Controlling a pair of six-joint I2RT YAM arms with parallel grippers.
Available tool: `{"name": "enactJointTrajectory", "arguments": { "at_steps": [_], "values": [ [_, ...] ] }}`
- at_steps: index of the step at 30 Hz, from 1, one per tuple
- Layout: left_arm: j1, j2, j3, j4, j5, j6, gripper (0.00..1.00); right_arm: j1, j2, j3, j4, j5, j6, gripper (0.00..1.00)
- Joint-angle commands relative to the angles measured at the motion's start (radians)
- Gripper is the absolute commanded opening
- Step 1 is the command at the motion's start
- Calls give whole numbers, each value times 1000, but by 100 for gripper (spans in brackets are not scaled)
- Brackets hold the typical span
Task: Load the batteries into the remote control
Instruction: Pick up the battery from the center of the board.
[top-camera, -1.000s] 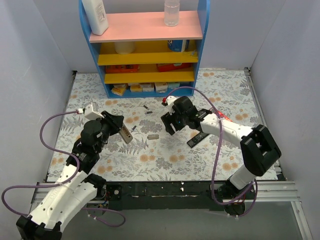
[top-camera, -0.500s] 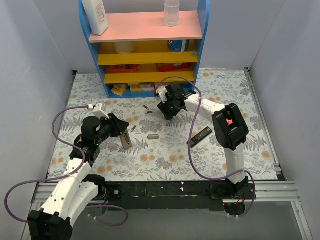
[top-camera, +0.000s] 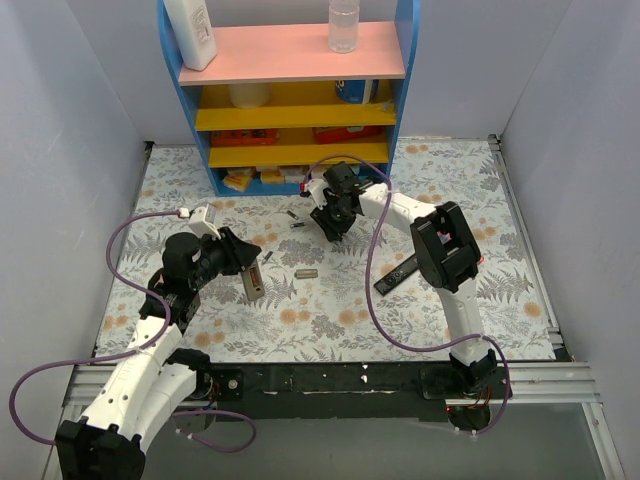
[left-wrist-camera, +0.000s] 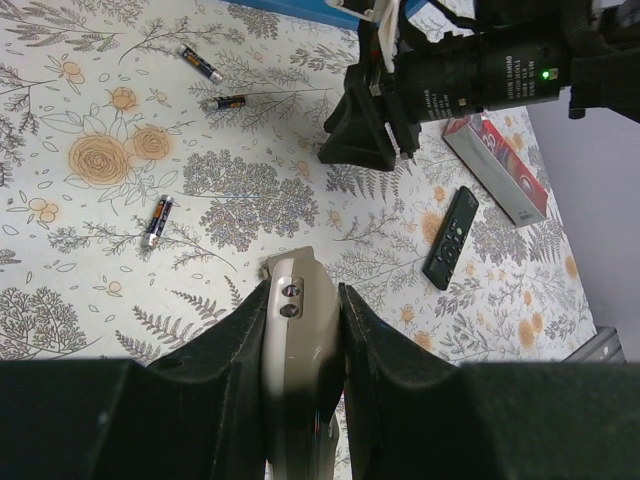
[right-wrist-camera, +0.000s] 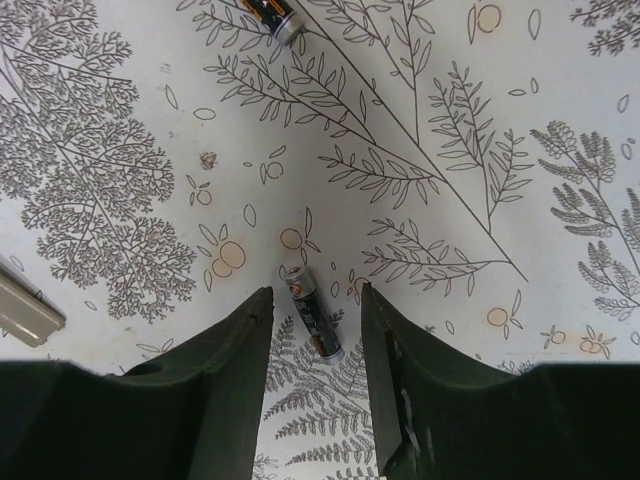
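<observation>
The left hand (left-wrist-camera: 303, 292) is pinching the remote (left-wrist-camera: 300, 340) by its front and back faces. Both fingers (left-wrist-camera: 235, 350) are pressed against it, and its narrow grey-beige edge faces the wrist camera. From above, the remote sits in that grip in front of the shelf's (top-camera: 280, 55) left end, well apart from the shelf and tilted rather than flat. Whether it touches the worktop (top-camera: 330, 320) I cannot tell.

The right hand (right-wrist-camera: 315, 295) is spread, pointing down just in front of the shelf's middle. In its wrist view one battery (right-wrist-camera: 313, 325) lies flat on the floral worktop in the gap between the two fingers, slanted and touching neither. A second one shows at the top edge of that view, partly cut off.

The left wrist view shows three batteries (left-wrist-camera: 200, 62) (left-wrist-camera: 229, 101) (left-wrist-camera: 157, 220), all lying flat and apart from each other. Two are near the shelf's front, just beside the right hand. The third lies farther from the shelf, between those two and the remote.

A small flat grey piece (top-camera: 306, 272) rests on the worktop in front of the shelf's middle, farther out than the right hand. A black remote (left-wrist-camera: 450, 240) lies in front of the shelf's right end, well apart from it, with a red box (left-wrist-camera: 495, 170) to its right. On the shelf's pink top stand a white bottle (top-camera: 190, 30) and a clear bottle (top-camera: 343, 25), both upright.
</observation>
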Motion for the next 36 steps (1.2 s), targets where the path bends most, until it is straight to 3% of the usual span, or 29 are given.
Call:
{"name": "enactJointTrajectory", "arguments": {
  "at_steps": [1, 10, 17, 26, 36],
  "values": [
    [4, -11, -7, 31, 40, 10, 0, -1, 34, 54, -41, -21, -16, 47],
    [4, 6, -18, 48, 101, 1, 0, 32, 52, 30, -65, 99, -14, 41],
    [4, 26, -41, 95, 189, -31, 0, 48, 3, -61, -41, 128, 12, 22],
    [-2, 55, -182, 420, 324, -261, 0, 97, -222, -315, 168, 128, 154, 7],
    [-142, 95, -365, 773, 162, -326, 0, 238, -627, -642, 485, 161, 375, 4]
  ]
}}
